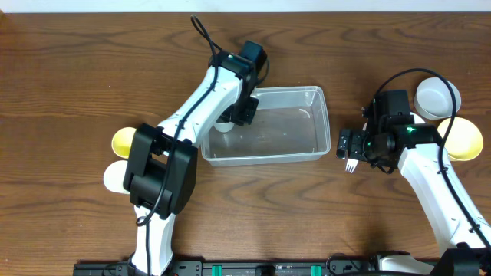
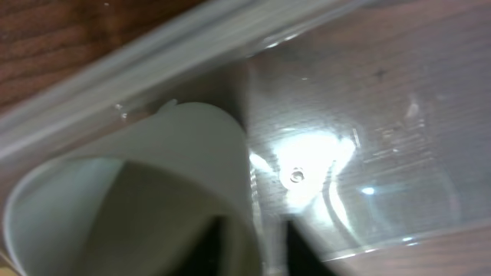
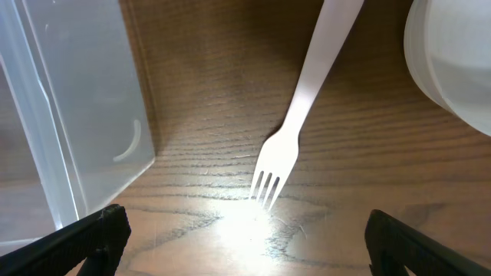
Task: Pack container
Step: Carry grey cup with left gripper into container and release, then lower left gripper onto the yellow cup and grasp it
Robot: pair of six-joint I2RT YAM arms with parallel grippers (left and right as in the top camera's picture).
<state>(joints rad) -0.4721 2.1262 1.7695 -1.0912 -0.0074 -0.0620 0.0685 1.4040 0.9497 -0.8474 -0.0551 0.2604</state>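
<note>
The clear container lies mid-table. My left gripper is at its far left corner, partly open around the wall of a white cup that sits tilted inside that end. In the left wrist view the cup fills the lower left, with my fingers either side of its wall and the container's rim above. My right gripper is open and empty, low over a white plastic fork on the table right of the container. In the right wrist view the fork lies ahead of the spread fingers.
A white bowl and a yellow bowl stand at the right, behind my right arm. A yellow bowl and a white bowl stand at the left. The container's corner is close to my right gripper's left finger.
</note>
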